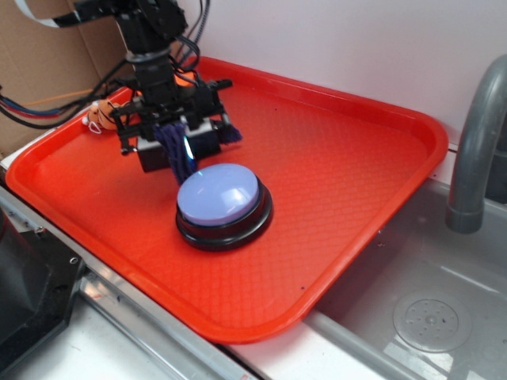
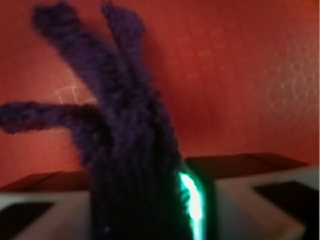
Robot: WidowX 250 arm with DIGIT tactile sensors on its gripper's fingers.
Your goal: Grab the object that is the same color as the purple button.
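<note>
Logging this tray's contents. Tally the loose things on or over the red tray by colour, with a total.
Purple: 2, the purple button and the dark purple cloth held in the tool
Orange: 2, the plush toy and a mostly hidden thing behind the arm
Total: 4

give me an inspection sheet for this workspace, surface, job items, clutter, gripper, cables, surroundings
Surface: red tray, textured, beside a sink.
Job's things: purple cloth hanging from the gripper; purple button on the tray just in front of it.
Clutter: orange plush toy at the tray's far left edge; an orange thing behind the arm, mostly hidden.
Gripper: gripper shut on the purple cloth.
Cables: cables running off left behind the arm.
Surroundings: grey faucet, sink drain, cardboard.
</note>
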